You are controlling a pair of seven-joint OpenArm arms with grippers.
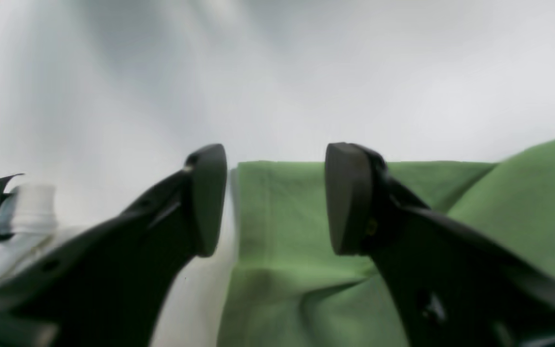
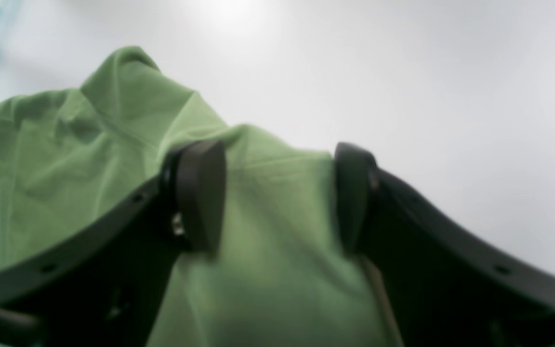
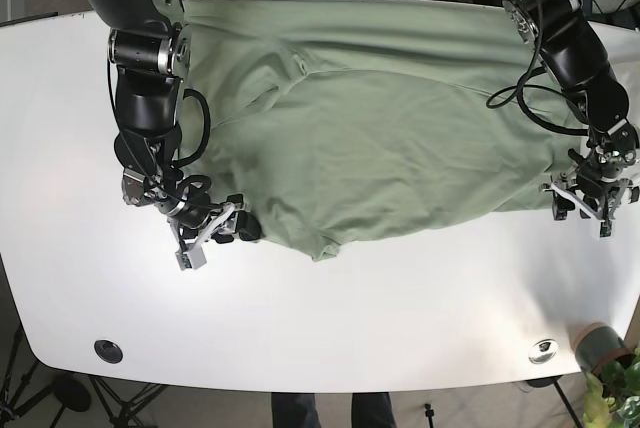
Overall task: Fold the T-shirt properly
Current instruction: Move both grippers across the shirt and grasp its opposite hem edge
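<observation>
The green T-shirt lies spread and wrinkled over the far half of the white table. My left gripper is at the shirt's right edge in the base view. Its wrist view shows the left gripper open, its jaws straddling a straight shirt edge that lies flat below them. My right gripper is at the shirt's lower left edge. That right gripper is open too, with green cloth under and between its fingers.
Bare white tabletop fills the near half. Two round fittings sit near the front edge, and a potted plant stands at the front right corner. Cables hang behind the table. A white and black part shows at the left.
</observation>
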